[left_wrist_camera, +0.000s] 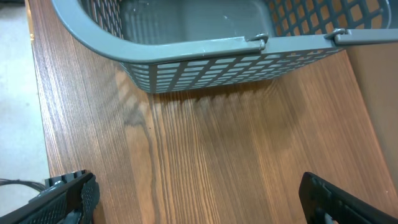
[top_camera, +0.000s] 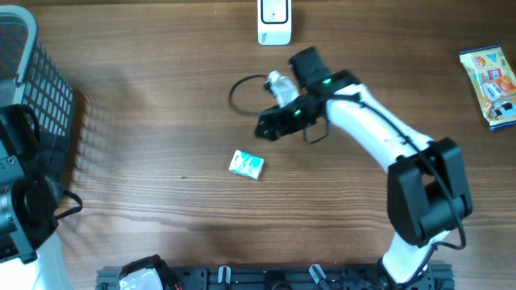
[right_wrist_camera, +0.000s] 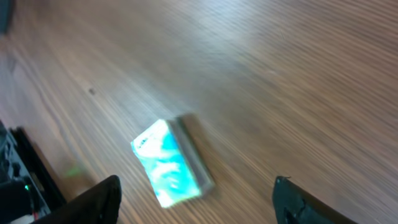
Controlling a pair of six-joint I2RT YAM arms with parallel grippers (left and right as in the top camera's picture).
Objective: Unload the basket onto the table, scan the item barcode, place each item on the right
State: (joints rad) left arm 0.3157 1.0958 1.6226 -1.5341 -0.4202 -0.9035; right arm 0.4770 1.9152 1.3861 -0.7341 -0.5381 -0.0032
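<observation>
Item pack (top_camera: pixel 247 164) lies flat on the wood-grain table (top_camera: pixel 145 193), near mid-table, a bit askew to the edge. It's a small rectangular pack with turquoise-and-white print. It's blurred in my rt wrist feed (right_wrist_camera: pixel 171 163), so I can't read the print or pick out a barcode.

Right gripper (top_camera: pixel 266 127) hangs just up and to the right of the pack with its jaws spread wide. Both dark fingers (right_wrist_camera: pixel 93 202) sit at the bottom corners of the wrist feed with the pack on the table btwn them, apart from both. Nothing is pinched.

A black cable loop (top_camera: pixel 244 93) hangs from the rt arm above the table, and a white unit (top_camera: pixel 274 22) stands at the far edge. A colourful snack bag (top_camera: pixel 490 84) lies well apart at the far right.

On the left, a grey mesh basket (left_wrist_camera: pixel 205 59) sits at the table's corner. Left gripper (left_wrist_camera: pixel 198 193) hovers over bare wood just short of it, fingers fully spread and holding nothing.

The table top is brown w/ long straight grain, and a black rail (top_camera: pixel 274 278) runs along the near edge. Pale floor (left_wrist_camera: pixel 12 93) shows past the table's side.
</observation>
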